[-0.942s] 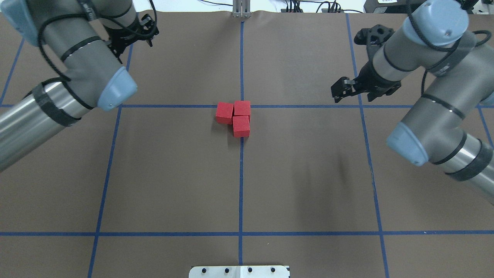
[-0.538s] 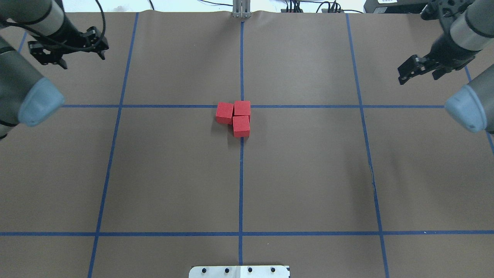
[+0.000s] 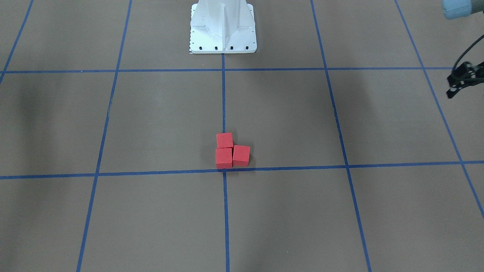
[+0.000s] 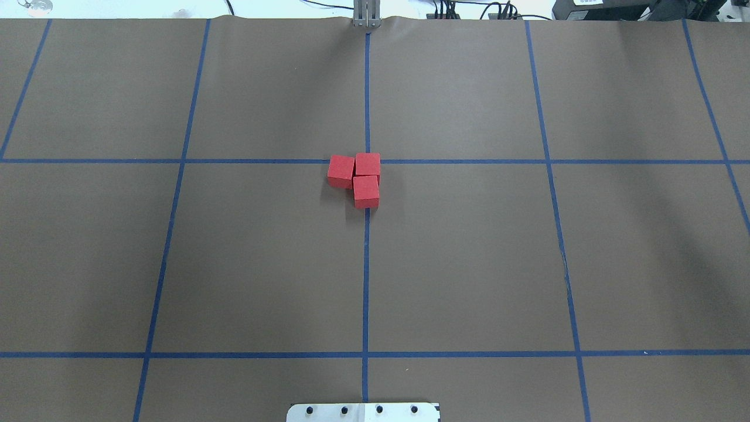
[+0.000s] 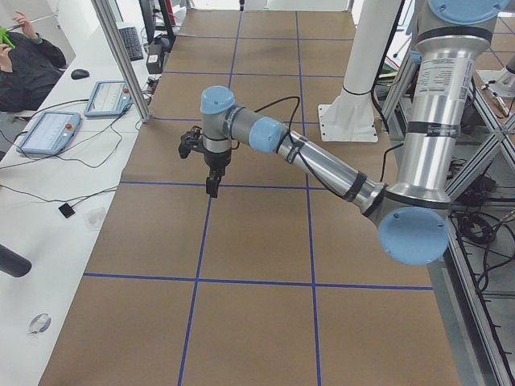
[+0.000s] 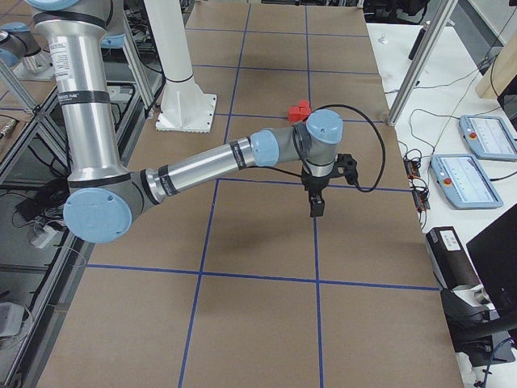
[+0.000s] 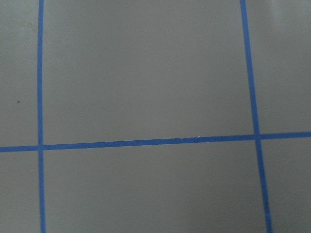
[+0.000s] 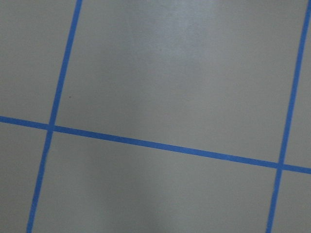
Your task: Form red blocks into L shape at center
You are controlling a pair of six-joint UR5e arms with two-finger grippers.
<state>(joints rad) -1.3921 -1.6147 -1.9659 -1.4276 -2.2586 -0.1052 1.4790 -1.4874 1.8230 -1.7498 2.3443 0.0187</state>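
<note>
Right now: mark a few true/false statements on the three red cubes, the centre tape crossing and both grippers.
1. The three small matte red cubes lie touching in an L. True.
2. One cube is stacked on another. False: all three sit in a single layer on the brown gridded paper.
3. The L sits at the central crossing of blue tape lines. True.
4. The left gripper grips a cube. False: it hangs far off to the side, with no cube in it.
5. The right gripper hovers over the cubes. False: it is over bare paper, well away from them.
</note>
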